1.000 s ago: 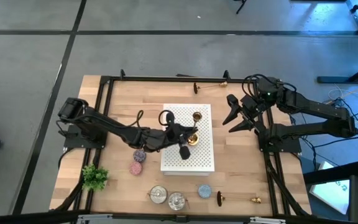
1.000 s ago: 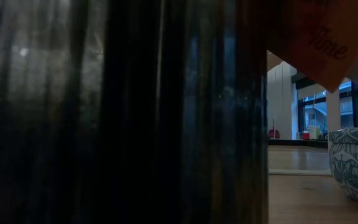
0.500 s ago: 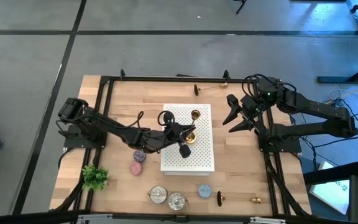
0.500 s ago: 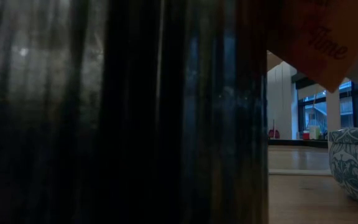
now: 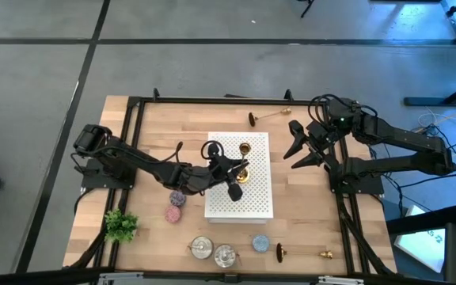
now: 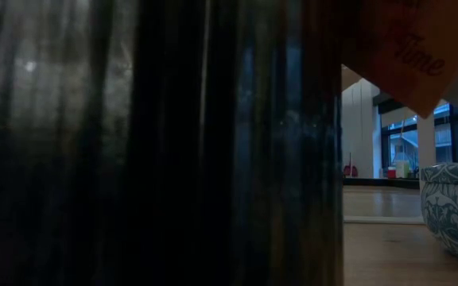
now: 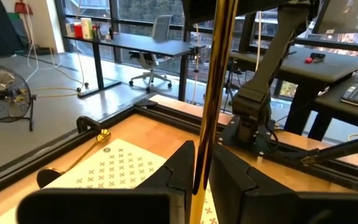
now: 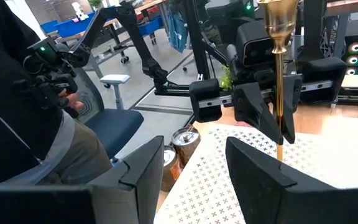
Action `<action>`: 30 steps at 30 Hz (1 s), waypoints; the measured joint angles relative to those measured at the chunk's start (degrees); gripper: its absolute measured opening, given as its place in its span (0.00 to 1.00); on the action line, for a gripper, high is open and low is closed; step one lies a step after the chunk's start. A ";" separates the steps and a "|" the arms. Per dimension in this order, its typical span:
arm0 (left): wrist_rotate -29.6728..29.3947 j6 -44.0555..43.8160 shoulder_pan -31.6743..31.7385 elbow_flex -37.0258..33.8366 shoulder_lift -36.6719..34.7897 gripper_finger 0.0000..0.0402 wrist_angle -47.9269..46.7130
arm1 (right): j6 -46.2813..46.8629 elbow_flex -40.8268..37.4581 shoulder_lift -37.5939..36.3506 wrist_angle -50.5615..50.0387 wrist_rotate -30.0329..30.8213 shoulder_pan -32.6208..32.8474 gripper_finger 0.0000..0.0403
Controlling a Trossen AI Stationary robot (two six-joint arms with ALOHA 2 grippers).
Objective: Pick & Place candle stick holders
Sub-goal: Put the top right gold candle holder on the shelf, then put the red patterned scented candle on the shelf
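Note:
One gold candle stick holder (image 5: 245, 162) stands upright over the white perforated board (image 5: 260, 202), with my left gripper (image 5: 240, 172) shut on its thin stem. The right wrist view shows its cup top (image 8: 278, 18). A second holder (image 5: 270, 115) lies on its side on the wood near the table's far edge. A third (image 5: 301, 253) lies on its side near the front right. My right gripper (image 5: 299, 146) hangs open and raised to the right of the board, with nothing between its fingers. The low view is blocked by something dark. My left gripper pinches the holder's stem (image 7: 199, 155) between its two fingers, below the stem's middle. The fingers (image 8: 257, 109) come in level from the table's left and lie across the stem. The holder stands upright; its base shows below the fingers, but I cannot tell whether it rests on the board.
A pink disc (image 5: 173, 214) and a purple one (image 5: 178, 198) lie left of the board, beside a green plant (image 5: 120, 225). Two glass pots (image 5: 201, 248) (image 5: 226, 255) and a blue disc (image 5: 260, 242) sit along the front edge. A person (image 8: 30, 124) sits beyond the table.
My left gripper has turned a little at the wrist without shifting place. The held candle stick holder's cup top has swung slightly toward the table's left, so it stands straighter than before. My right arm has kept still.

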 joint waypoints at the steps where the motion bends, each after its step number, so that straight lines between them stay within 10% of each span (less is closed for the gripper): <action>1: 0.10 -0.36 0.00 0.00 -0.28 0.11 -0.55 | 0.02 0.00 0.00 -0.03 0.00 0.00 0.44; 30: 3.27 -18.71 -2.91 0.04 -12.62 0.35 -23.55 | 0.00 0.00 0.02 -3.83 0.57 0.00 0.44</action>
